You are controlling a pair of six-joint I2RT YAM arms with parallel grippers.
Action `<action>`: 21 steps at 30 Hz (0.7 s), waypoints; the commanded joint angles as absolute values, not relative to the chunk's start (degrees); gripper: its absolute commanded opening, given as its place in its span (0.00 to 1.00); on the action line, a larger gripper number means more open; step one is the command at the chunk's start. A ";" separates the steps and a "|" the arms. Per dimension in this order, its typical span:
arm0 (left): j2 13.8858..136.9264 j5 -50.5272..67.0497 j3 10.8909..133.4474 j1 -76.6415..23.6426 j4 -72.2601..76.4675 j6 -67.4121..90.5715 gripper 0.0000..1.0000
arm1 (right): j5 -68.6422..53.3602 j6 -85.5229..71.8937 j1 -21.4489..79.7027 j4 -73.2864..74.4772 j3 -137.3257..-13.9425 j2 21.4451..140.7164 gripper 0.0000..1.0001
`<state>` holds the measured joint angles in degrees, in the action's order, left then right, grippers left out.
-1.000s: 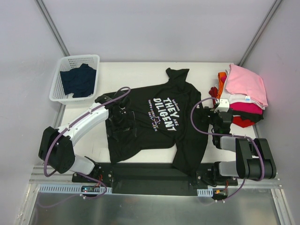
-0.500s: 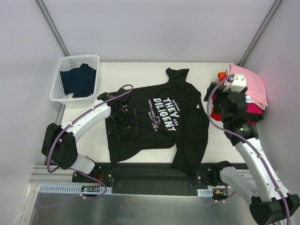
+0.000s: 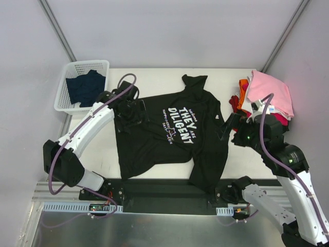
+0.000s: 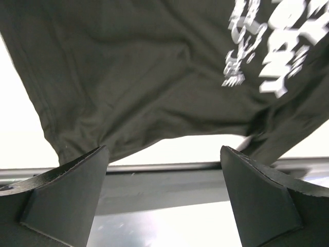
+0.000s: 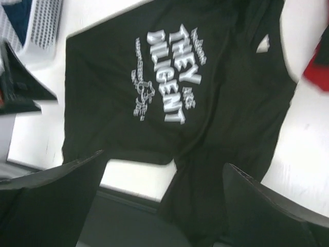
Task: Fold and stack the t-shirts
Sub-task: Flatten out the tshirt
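A black t-shirt [image 3: 169, 134] with white lettering lies spread face up across the middle of the table, its right side hanging over the front rail. My left gripper [image 3: 138, 110] hovers open over the shirt's back left corner. In the left wrist view the shirt's cloth [image 4: 144, 77] fills the top and the open left gripper [image 4: 163, 150] holds nothing. My right gripper [image 3: 226, 126] is open above the shirt's right edge. The right wrist view looks down on the lettering [image 5: 169, 77] from the empty right gripper [image 5: 162, 160]. Folded tees, a pink one [image 3: 270, 90] on top, are stacked at the back right.
A white basket [image 3: 87, 63] at the back left holds a dark navy tee [image 3: 86, 87]. Red [image 3: 235, 101] and orange [image 3: 242, 84] cloth stick out of the stack's left side. A black rail [image 3: 154, 188] runs along the near table edge. Grey walls close in the table.
My left gripper has moved back, from the shirt's left body to its back left corner. My right arm swung up beside the stack, above the shirt's right edge.
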<state>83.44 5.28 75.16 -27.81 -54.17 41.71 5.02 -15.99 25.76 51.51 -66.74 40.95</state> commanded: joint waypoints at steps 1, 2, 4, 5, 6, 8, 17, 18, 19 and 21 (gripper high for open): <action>78.40 5.00 79.89 -22.78 -53.70 43.77 0.85 | -1.15 -22.67 26.02 57.12 -63.38 36.05 1.00; 77.70 6.49 80.76 -19.81 -53.35 43.60 0.80 | -0.88 -24.07 26.02 57.65 -62.93 35.43 1.00; 77.17 11.83 81.38 -15.93 -53.17 42.98 0.66 | -0.70 -25.66 26.02 59.23 -61.44 33.06 1.00; 76.73 13.43 82.00 -12.08 -53.00 42.89 0.52 | -0.62 -26.80 26.10 59.50 -59.43 31.92 0.95; 76.47 14.67 82.26 -10.48 -52.91 42.63 0.42 | -0.96 -26.98 26.10 59.33 -58.37 31.03 0.84; 75.94 17.21 84.10 -7.92 -53.00 41.84 0.14 | -1.93 -26.46 26.02 59.15 -55.74 28.93 0.54; 78.65 21.97 100.94 -5.28 -57.19 32.44 0.00 | 4.97 -12.23 26.10 75.83 -66.24 50.15 0.47; 78.66 22.32 101.42 -4.58 -57.65 33.04 0.00 | 6.92 -11.96 26.19 76.28 -67.05 50.71 0.48; 78.49 24.33 101.43 -3.70 -57.57 33.92 0.00 | 6.86 -11.61 26.19 76.38 -67.50 51.15 0.39; 77.53 25.83 100.99 -0.36 -57.57 36.54 0.00 | 4.85 -10.02 26.10 77.07 -67.94 52.64 0.36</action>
<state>78.26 21.23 99.04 -4.54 -54.76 36.12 2.37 -14.57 25.87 70.89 -63.79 51.55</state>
